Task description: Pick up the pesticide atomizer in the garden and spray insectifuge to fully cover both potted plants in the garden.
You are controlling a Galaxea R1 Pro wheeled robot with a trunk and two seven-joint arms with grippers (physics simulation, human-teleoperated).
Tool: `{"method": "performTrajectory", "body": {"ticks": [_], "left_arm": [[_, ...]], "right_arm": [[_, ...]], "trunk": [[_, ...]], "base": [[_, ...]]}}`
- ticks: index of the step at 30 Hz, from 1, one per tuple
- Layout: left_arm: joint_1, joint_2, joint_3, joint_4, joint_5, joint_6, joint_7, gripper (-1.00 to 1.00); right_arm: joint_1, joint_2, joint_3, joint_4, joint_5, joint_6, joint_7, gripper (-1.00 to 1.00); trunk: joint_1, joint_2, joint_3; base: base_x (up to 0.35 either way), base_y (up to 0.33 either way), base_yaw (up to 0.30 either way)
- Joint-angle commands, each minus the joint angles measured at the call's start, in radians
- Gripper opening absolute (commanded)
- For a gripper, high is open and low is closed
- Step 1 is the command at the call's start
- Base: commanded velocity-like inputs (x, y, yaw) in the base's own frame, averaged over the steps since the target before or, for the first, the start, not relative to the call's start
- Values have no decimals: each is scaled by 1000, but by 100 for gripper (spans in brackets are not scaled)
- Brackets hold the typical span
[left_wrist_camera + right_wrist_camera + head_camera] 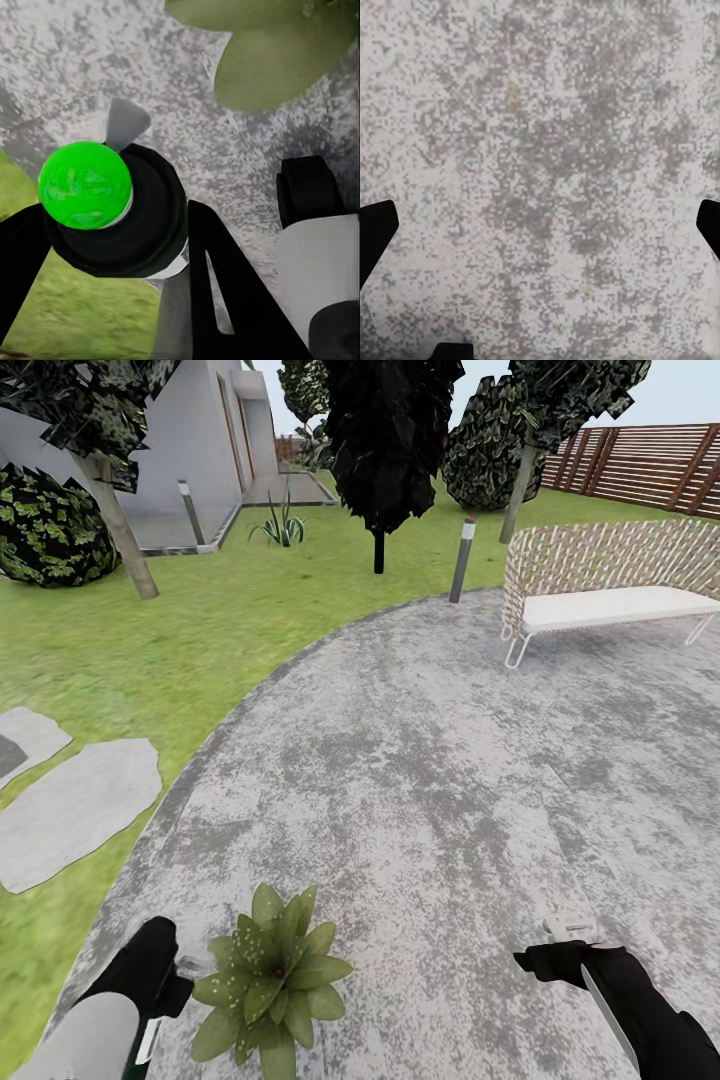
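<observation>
Head view – left end effector [178, 972]: was seen low at the patio edge, closed on the pesticide atomizer [148, 1042], whose pale nozzle tip stuck out toward the plant.
Head view – potted plant [270, 978]: a low rosette of pointed, pale-speckled leaves was seen just beside the left end effector, on its inner side, standing on the gravel patio [450, 760].
Head view – right end effector [560, 945]: was held above bare gravel, well apart from the plant; its fingers were blurred at this angle.
Head view – surroundings: a lawn [150, 660] with stepping stones [80, 810] lay beyond the left end effector; a woven bench [610, 595], a bollard light [462, 558], trees and a slatted fence [650, 465] were seen far ahead.

Left wrist view – grip: the dark fingers [225, 292] were clamped around the atomizer's black body, a bright green round cap [84, 184] facing the camera.
Left wrist view – plant: broad green leaves [277, 64] were seen close beyond the bottle, over gravel.

Right wrist view – right end effector [540, 225]: black fingertips [375, 225] were seen spread wide at both edges, nothing between them, speckled gravel beyond.
</observation>
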Motion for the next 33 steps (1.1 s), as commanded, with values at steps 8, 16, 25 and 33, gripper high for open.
{"method": "performTrajectory", "body": {"ticks": [8, 16, 25, 33], "left_arm": [[31, 23, 18, 36, -11, -1, 35, -100], [39, 54, 102, 39, -14, 1, 40, -100], [59, 23, 102, 88, -13, -1, 40, -100], [59, 16, 102, 88, -16, 1, 43, -100]], "right_arm": [[0, 0, -1, -1, 6, 5, 7, 100], [0, -1, -2, -1, 5, 5, 7, 100], [0, -1, -2, -1, 5, 5, 7, 100], [0, 0, -2, -1, 6, 5, 7, 100]], "trunk": [[0, 0, -1], [0, 0, -1], [0, 0, -1], [0, 0, -1]], "base": [[0, 0, 0], [0, 0, 0], [0, 0, 0], [0, 0, 0]]}}
